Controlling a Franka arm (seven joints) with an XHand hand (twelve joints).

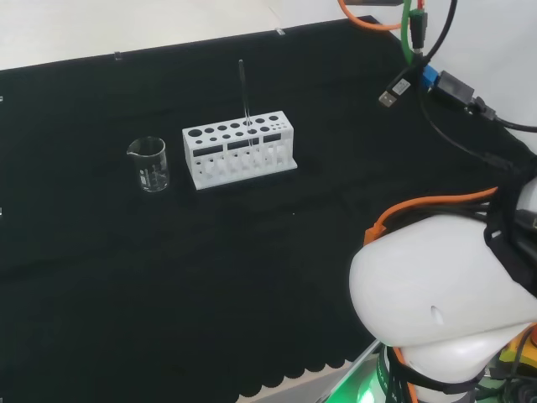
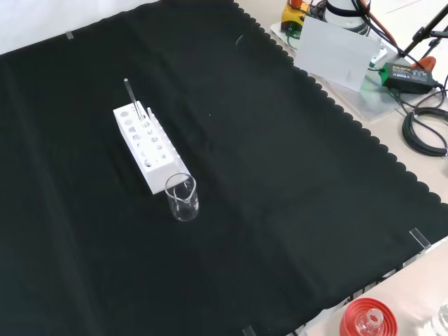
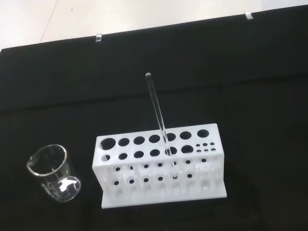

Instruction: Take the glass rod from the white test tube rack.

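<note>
Rod waiting in the rack, hand's fingers not readable.
I cannot tell how the hand is set; the arm's white link [image 1: 436, 285] sits at the near right of the head view, well apart from the rack [image 1: 240, 151]. The rod [image 1: 243, 91] stands almost upright in 1 hole of the rack, right of centre in the head view, most of its length clear above the top. A beaker [image 1: 148, 164] stands just left of the rack. The rod looks light, stiff, slippery and brittle; I would pinch the bare upper part and lift straight up.
</note>
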